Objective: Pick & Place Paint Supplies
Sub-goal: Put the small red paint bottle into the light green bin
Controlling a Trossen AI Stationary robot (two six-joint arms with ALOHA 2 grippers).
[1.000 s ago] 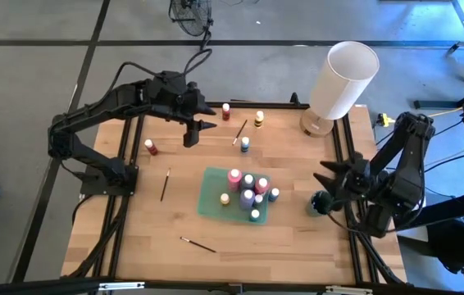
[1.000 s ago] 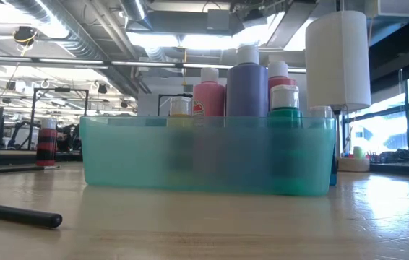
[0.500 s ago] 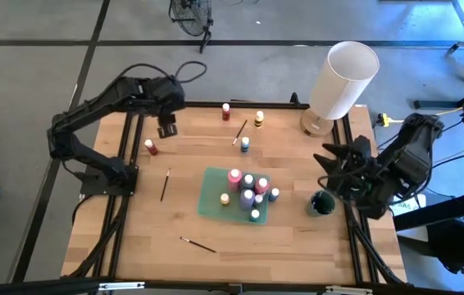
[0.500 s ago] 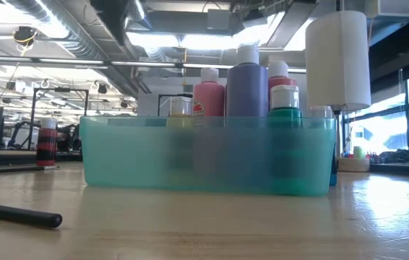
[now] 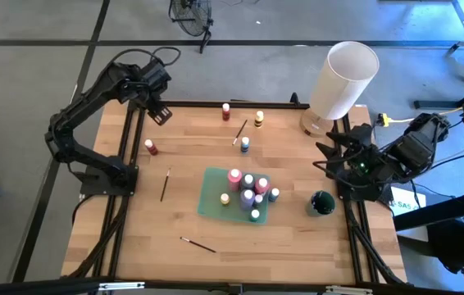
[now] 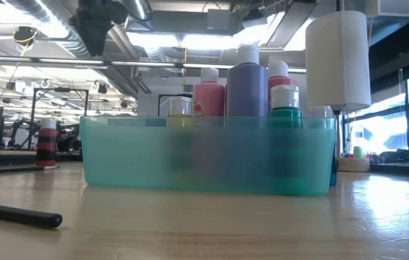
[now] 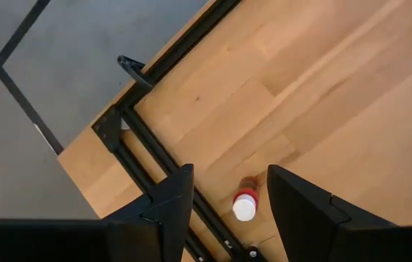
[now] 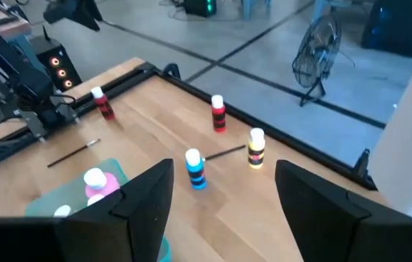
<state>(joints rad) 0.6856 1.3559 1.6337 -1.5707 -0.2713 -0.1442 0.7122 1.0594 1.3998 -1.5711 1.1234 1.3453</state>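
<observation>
Both arms have pulled back from the tabletop's middle: the left gripper (image 5: 158, 113) now hangs open and empty over the far-left corner, the right gripper (image 5: 334, 156) open and empty at the right edge. The red bottle (image 7: 244, 207) stands just below the left gripper; most bottles sit in the teal tray (image 5: 212, 205), so loose bottles and brushes (image 5: 165, 184) remain.

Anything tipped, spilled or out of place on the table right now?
Nothing spilled or tipped. Five bottles stand upright outside the tray: two red, one yellow, two blue. Three brushes lie loose on the wood.
</observation>
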